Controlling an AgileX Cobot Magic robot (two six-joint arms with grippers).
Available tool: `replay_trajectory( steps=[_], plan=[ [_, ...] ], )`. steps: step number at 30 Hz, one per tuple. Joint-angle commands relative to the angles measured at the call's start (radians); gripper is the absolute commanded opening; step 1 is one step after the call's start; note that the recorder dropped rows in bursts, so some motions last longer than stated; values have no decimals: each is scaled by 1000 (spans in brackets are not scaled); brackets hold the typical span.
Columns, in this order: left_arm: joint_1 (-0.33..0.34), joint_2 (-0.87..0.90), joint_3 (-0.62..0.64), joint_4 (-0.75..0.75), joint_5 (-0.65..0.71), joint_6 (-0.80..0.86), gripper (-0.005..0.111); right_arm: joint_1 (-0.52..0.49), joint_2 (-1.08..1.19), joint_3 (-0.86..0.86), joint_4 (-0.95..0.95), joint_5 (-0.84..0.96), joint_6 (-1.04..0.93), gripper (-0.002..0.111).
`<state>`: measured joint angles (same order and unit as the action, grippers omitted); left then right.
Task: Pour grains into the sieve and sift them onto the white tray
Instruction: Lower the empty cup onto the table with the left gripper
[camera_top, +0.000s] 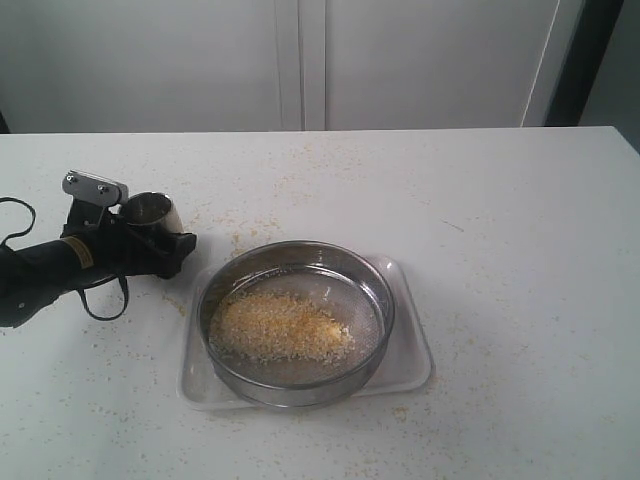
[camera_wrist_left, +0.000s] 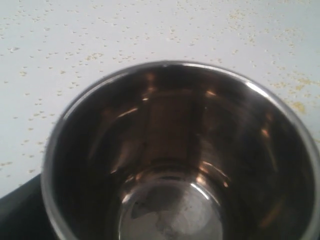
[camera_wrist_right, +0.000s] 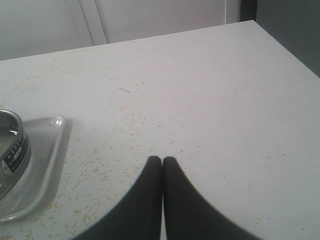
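The left pincer (camera_top: 152, 242) clamps the empty cup (camera_top: 150, 212) near the desk's (camera_top: 500, 220) left edge; the right pincer (camera_wrist_right: 162, 162) is closed on nothing. The grains (camera_top: 280, 327) sit in the sieve (camera_top: 292, 391) on the tray (camera_top: 412, 352) by the front edge. Rough shaking may fling them past its low rim.

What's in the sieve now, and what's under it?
A pile of grains lies on the mesh inside the sieve, and part of the mesh is bare. The white tray sits under it. Whether any grains have fallen through onto the tray is hidden by the sieve.
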<state>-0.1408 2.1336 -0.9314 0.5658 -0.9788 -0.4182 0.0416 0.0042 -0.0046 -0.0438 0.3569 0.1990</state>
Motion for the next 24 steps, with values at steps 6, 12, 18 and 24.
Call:
replay_trajectory(
  steps=[6,12,18,24],
  plan=[
    [-1,-3,-1,-12,8,17,106,-3,-4,5,-5,-14,5,0],
    [-1,-32,-1,-12,15,29,106,-3,-4,5,-5,-14,5,0],
    [-1,-81,-1,-2,26,29,105,-3,-4,5,-5,-14,5,0],
    [-1,-152,-1,10,33,29,105,-3,-4,5,-5,-14,5,0]
  ],
)
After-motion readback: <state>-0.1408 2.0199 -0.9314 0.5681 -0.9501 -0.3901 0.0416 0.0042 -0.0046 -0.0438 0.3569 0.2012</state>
